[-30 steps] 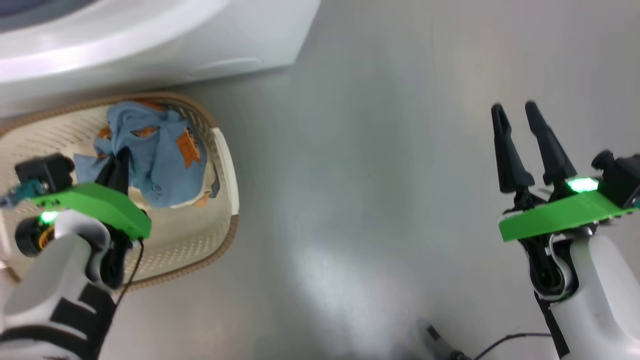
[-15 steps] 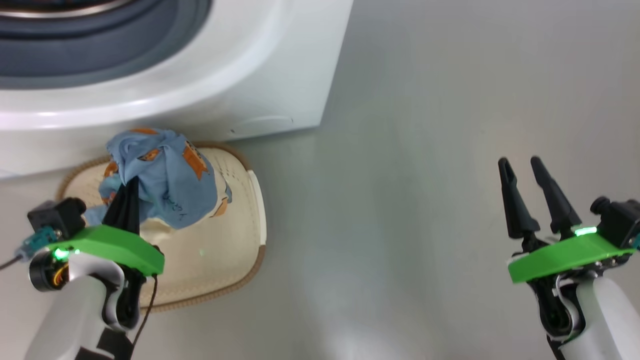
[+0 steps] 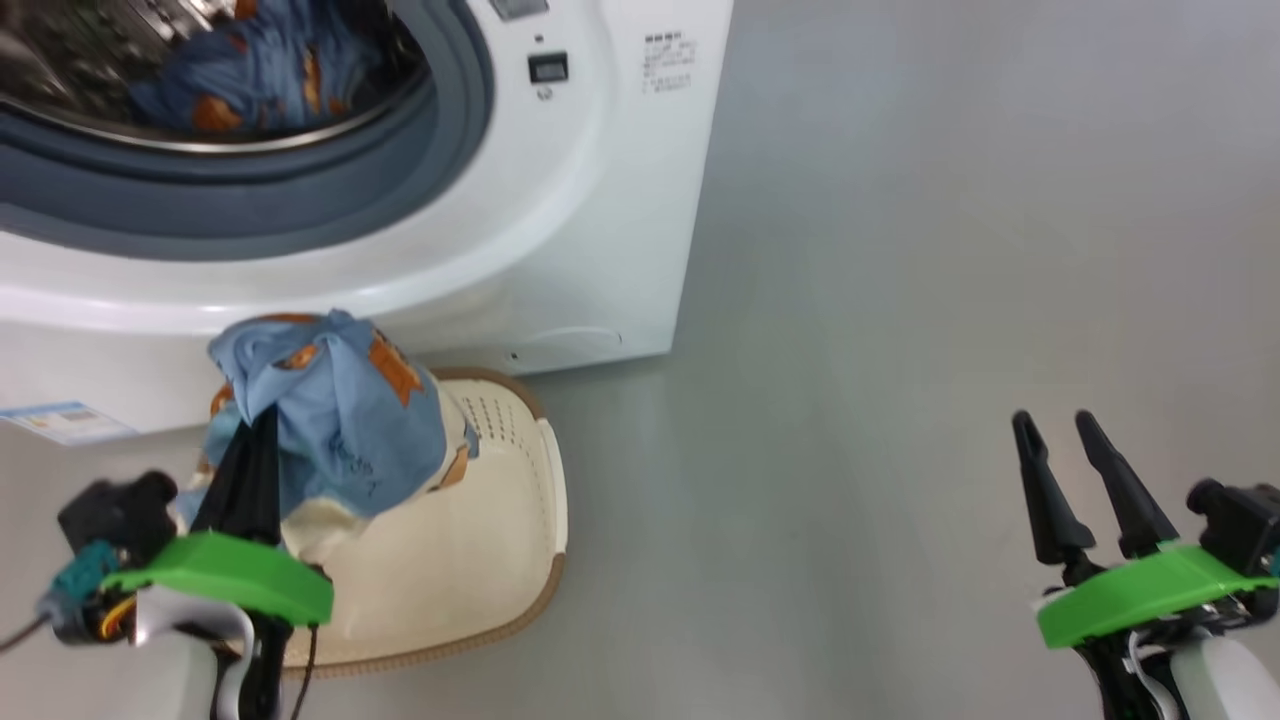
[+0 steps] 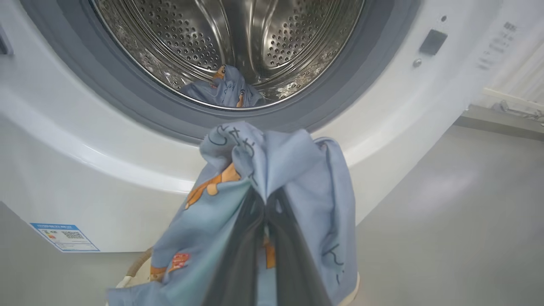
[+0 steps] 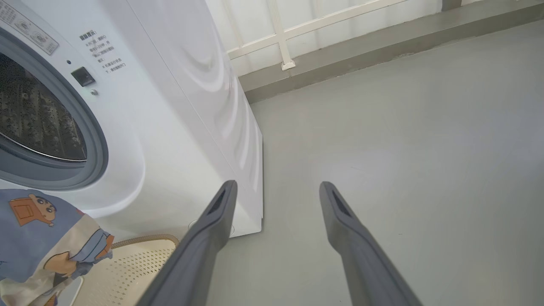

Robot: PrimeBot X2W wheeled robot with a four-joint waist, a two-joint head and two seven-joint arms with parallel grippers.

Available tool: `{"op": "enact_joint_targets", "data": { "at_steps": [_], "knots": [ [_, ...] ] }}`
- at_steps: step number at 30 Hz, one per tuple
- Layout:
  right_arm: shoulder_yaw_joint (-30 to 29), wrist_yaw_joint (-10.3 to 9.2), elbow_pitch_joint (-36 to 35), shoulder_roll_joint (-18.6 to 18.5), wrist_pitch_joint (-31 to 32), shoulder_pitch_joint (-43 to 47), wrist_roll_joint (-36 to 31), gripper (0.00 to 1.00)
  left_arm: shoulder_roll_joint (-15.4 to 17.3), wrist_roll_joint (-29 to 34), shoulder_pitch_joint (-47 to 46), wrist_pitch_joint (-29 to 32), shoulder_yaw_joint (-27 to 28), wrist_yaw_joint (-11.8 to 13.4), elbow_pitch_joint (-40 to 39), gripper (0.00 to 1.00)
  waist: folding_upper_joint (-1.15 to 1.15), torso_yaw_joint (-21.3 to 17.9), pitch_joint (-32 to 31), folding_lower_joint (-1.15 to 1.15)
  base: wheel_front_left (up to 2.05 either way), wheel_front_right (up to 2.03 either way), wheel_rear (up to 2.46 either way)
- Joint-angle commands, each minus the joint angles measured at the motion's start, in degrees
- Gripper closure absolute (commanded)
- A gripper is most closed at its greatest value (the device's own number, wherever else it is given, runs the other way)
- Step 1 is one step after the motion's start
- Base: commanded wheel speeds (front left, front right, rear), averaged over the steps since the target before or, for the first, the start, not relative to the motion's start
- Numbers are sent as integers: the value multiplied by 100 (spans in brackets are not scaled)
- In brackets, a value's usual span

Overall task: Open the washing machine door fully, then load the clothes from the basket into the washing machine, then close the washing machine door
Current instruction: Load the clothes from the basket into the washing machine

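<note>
The left pincer (image 3: 262, 430) squeezes the light blue bear-print clothes (image 3: 340, 420), just above the cream plastic basket (image 3: 525, 520). Ahead, the white washing machine (image 3: 590, 200) has a blue sticker (image 4: 63, 237), too small to read. The right pincer (image 3: 1052, 428) gapes empty.

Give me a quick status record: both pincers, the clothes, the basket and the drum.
left pincer: shut on a blue printed garment, held up over the basket
right pincer: open, empty, over the floor right of the washing machine
drum: mouth uncovered, another blue garment inside
basket: on the floor by the machine's front
likely next: carry held garment into drum
</note>
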Motion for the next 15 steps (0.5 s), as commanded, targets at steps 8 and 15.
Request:
{"op": "enact_joint_targets", "data": {
  "at_steps": [8, 15],
  "knots": [
    [-64, 13, -143, -194, -44, 427, 86, 0, -53, 433, 735, -61, 549, -9, -913, 100, 0, 244, -562, 0, 0, 0, 0],
    [-130, 13, -164, -238, -44, 657, 71, 0, -223, 737, 1269, -61, 769, -9, -1424, 100, 0, 426, -777, 0, 0, 0, 0]
  ]
}}
